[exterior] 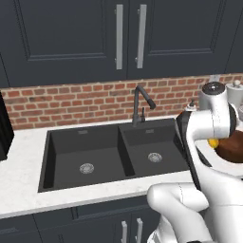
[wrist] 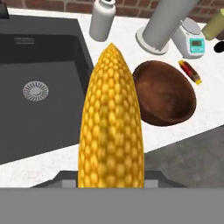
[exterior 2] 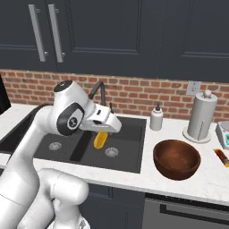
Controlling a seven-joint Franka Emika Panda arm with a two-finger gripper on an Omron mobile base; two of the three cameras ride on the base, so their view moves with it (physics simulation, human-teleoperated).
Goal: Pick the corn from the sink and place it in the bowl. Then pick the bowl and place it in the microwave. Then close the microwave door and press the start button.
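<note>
Fingers: closed on the corn (wrist: 111, 127), gripped at its thick end, so the cob hangs tip-down from the gripper (exterior 2: 102, 130) in the right base view and runs straight out from between the fingers in the hand view. Judged reason for the hold: carrying the cob clear of the sink (exterior 2: 129, 152) toward the bowl (exterior 2: 176, 159).

Corn, position: lifted above the right basin, apart from the basin floor, with the silver drain (exterior 2: 111, 152) below it. Not yet over the bowl.

Corn, appearance: golden yellow, close rows of small kernels, tapering to a blunt point, thickest near the grip. A small yellow patch also shows past the arm in the left base view (exterior: 213, 143).

Bowl: reddish-brown wood, deep, round, upright on the white counter (exterior 2: 134, 176), ahead of the fingertips and off to one side, just past the sink rim. Nothing seen inside it.

Near the bowl, farther from the fingers: white bottle (exterior 2: 156, 118), steel paper-towel holder (exterior 2: 200, 117), small scale (wrist: 192, 41), small orange-brown stick (wrist: 190, 71).

Step judged: transfer under way, release pending.
</note>
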